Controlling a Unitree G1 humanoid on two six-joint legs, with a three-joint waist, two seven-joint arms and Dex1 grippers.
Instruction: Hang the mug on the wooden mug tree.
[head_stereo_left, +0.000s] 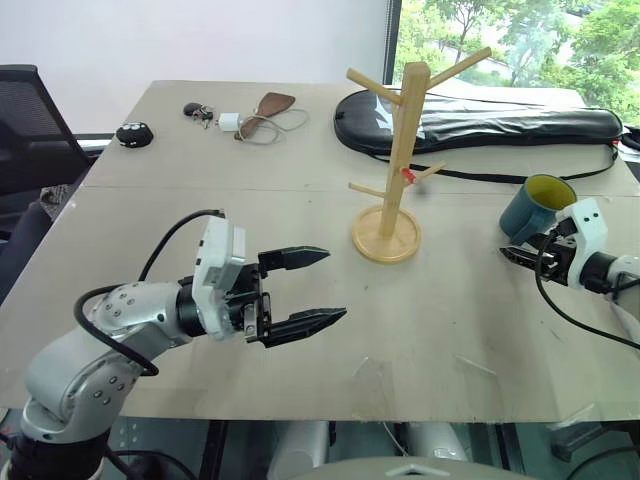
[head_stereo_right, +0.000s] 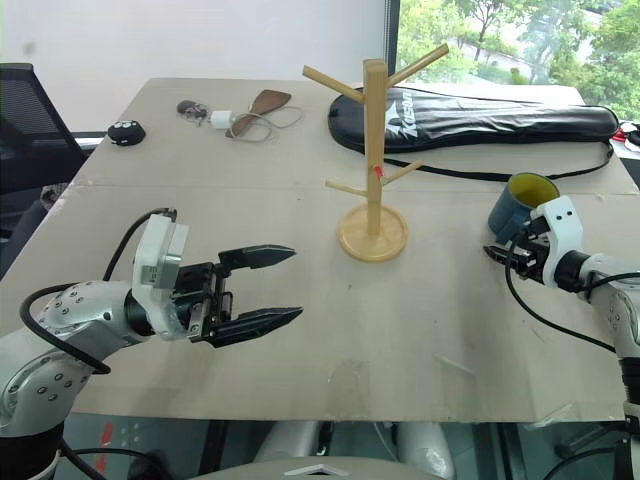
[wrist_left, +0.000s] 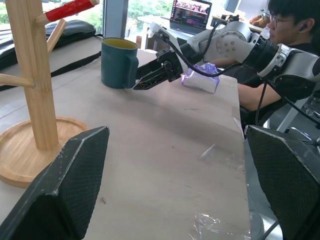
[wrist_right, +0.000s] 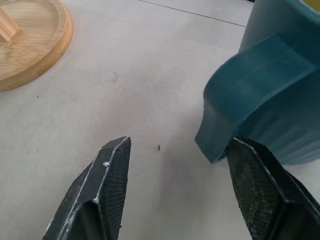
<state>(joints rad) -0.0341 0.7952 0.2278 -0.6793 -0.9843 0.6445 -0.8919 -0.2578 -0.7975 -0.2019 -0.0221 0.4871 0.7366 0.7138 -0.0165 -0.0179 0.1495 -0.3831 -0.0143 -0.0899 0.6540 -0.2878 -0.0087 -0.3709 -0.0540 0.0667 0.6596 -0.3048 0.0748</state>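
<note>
The teal mug (head_stereo_left: 535, 208) with a yellow-green inside stands upright on the table at the far right. Its handle (wrist_right: 250, 85) faces my right gripper (head_stereo_left: 515, 255). That gripper is open and low over the table, with one finger (wrist_right: 260, 195) just under the handle's edge and the other finger (wrist_right: 102, 185) apart from it. The wooden mug tree (head_stereo_left: 398, 150) stands mid-table on its round base (head_stereo_left: 386, 240), with a small red mark on one peg. My left gripper (head_stereo_left: 335, 285) is open and empty, hovering left of the tree and pointing toward it.
A long black bag (head_stereo_left: 480, 125) lies across the back of the table behind the tree. Keys, a white charger and a brown pouch (head_stereo_left: 270, 105) sit at the back left. A person (wrist_left: 285, 20) sits beyond the table's right end, near a purple wrapper (wrist_left: 200, 80).
</note>
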